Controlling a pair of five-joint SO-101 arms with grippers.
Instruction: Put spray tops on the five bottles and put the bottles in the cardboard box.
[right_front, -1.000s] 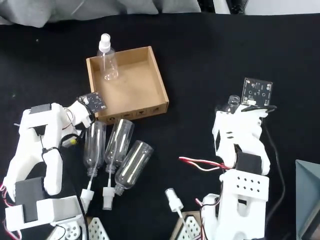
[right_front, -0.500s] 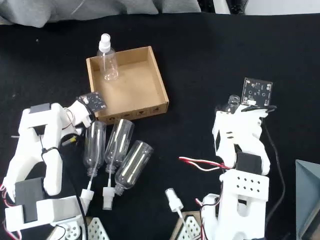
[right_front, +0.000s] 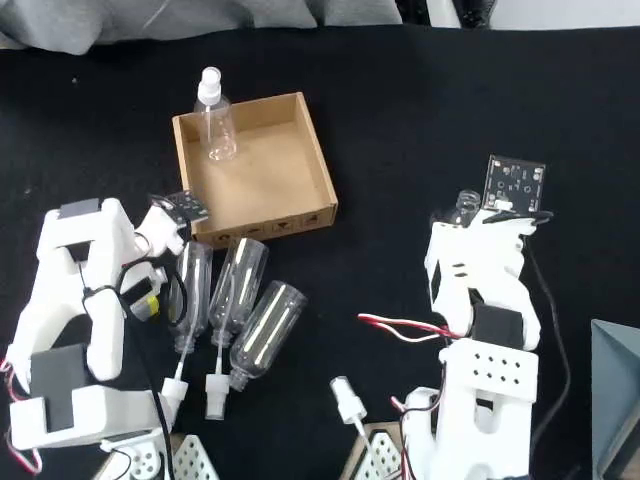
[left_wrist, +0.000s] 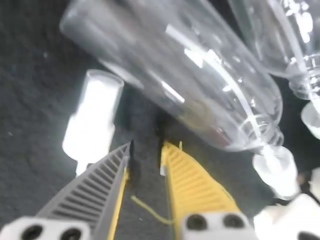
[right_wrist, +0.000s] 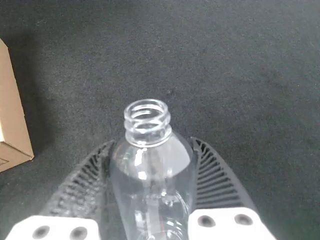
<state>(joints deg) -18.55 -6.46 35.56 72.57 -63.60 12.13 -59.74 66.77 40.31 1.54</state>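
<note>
The cardboard box holds one upright bottle with a spray top. Three clear bottles lie in front of the box: the left one and the middle one carry spray tops, the right one ends in a bare neck. A loose spray top lies near the front edge. My left gripper is low beside the left bottle, slightly open, with nothing between its fingers, and a white spray cap lies beside it. My right gripper is shut on an uncapped bottle, its neck pointing away from the arm.
Black cloth covers the table. Grey fabric lies along the back edge. A grey-blue object stands at the right edge. A corner of the box shows beside the held bottle, with open cloth beyond it.
My left arm has shifted slightly toward the front and turned its gripper beside the leftmost lying bottle. The right arm and its bottle have not moved.
</note>
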